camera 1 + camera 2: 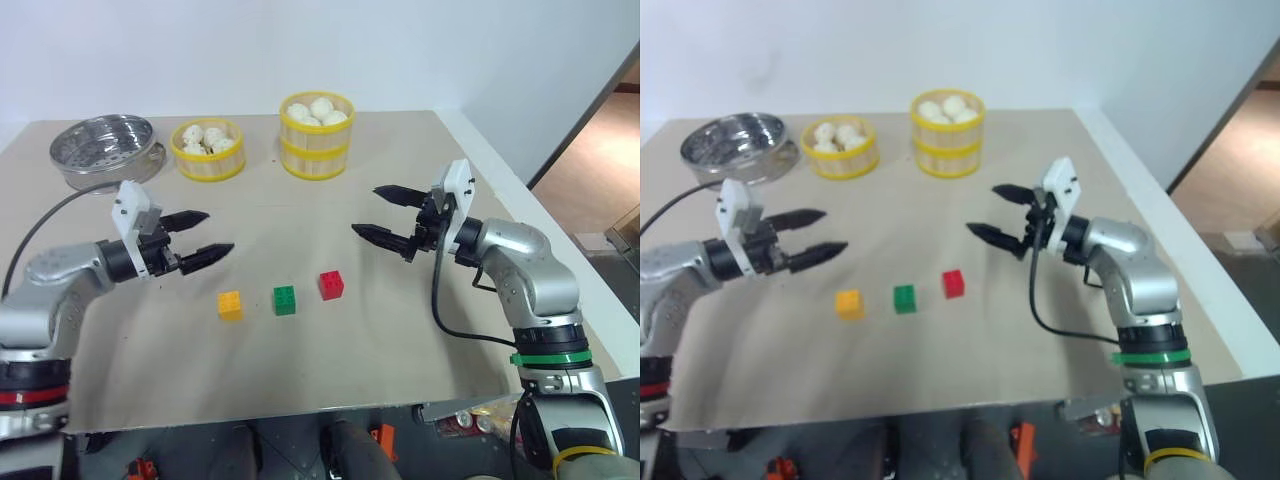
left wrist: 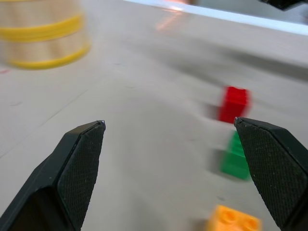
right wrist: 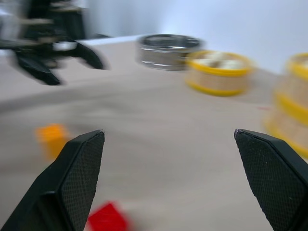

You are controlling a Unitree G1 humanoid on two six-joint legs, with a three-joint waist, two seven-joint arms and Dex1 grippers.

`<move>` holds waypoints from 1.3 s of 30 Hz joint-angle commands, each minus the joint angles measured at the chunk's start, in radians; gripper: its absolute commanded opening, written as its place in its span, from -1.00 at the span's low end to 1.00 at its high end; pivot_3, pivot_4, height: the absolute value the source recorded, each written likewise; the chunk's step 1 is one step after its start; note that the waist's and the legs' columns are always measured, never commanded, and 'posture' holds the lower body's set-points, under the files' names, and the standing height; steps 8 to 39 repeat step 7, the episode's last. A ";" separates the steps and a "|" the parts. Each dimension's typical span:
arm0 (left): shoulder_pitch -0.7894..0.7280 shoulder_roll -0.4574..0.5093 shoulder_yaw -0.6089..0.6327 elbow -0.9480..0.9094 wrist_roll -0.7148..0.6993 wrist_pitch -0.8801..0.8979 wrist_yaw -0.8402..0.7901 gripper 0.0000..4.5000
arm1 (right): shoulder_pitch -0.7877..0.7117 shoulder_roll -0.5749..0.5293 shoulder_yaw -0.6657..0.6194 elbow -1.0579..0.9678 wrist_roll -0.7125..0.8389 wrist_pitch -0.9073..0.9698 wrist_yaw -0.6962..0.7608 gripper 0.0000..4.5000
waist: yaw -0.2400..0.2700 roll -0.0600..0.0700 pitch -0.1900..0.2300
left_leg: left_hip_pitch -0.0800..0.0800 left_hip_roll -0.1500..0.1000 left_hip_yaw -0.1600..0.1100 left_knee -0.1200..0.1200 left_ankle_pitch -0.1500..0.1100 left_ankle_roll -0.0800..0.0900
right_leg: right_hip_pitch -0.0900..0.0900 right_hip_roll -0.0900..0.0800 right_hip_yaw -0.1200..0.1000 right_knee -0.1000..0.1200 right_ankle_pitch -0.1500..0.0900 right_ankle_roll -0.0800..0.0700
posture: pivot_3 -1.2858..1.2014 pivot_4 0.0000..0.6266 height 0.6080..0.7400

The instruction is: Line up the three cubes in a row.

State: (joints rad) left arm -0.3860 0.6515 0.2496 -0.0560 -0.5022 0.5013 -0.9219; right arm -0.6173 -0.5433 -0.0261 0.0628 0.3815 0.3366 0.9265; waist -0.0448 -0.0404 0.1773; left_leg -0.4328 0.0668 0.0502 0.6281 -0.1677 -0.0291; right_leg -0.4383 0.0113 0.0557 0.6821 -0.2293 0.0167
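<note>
While the small studded plastic cubes, yellow-orange [image 1: 230, 305], green [image 1: 285, 300] and red [image 1: 331, 285], sit in a row (slightly slanted), the left gripper [image 1: 203, 237] and right gripper [image 1: 382, 212] hover wide open, empty.

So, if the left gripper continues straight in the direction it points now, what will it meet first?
Probably the right gripper. The left gripper, open, points level across the table toward it, above the three cubes, with only bare tabletop between them. Depth is unclear, so it might pass beside it.
</note>
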 commanded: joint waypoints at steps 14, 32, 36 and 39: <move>0.141 -0.061 0.021 0.015 0.188 -0.201 0.261 0.98 | 0.103 0.047 -0.012 0.006 -0.065 -0.111 -0.090 1.00 | -0.002 0.000 0.000 | 0.000 0.000 0.002 -0.001 0.000 0.000 | -0.001 0.000 0.003 0.000 0.001 0.000 | 0.03 -0.52 1.00; 0.141 -0.061 0.021 0.015 0.188 -0.201 0.261 0.98 | 0.103 0.047 -0.012 0.006 -0.065 -0.111 -0.090 1.00 | -0.002 0.000 0.000 | 0.000 0.000 0.002 -0.001 0.000 0.000 | -0.001 0.000 0.003 0.000 0.001 0.000 | 0.03 -0.52 1.00; 0.141 -0.061 0.021 0.015 0.188 -0.201 0.261 0.98 | 0.103 0.047 -0.012 0.006 -0.065 -0.111 -0.090 1.00 | -0.002 0.000 0.000 | 0.000 0.000 0.002 -0.001 0.000 0.000 | -0.001 0.000 0.003 0.000 0.001 0.000 | 0.03 -0.52 1.00; 0.141 -0.061 0.021 0.015 0.188 -0.201 0.261 0.98 | 0.103 0.047 -0.012 0.006 -0.065 -0.111 -0.090 1.00 | -0.002 0.000 0.000 | 0.000 0.000 0.002 -0.001 0.000 0.000 | -0.001 0.000 0.003 0.000 0.001 0.000 | 0.03 -0.52 1.00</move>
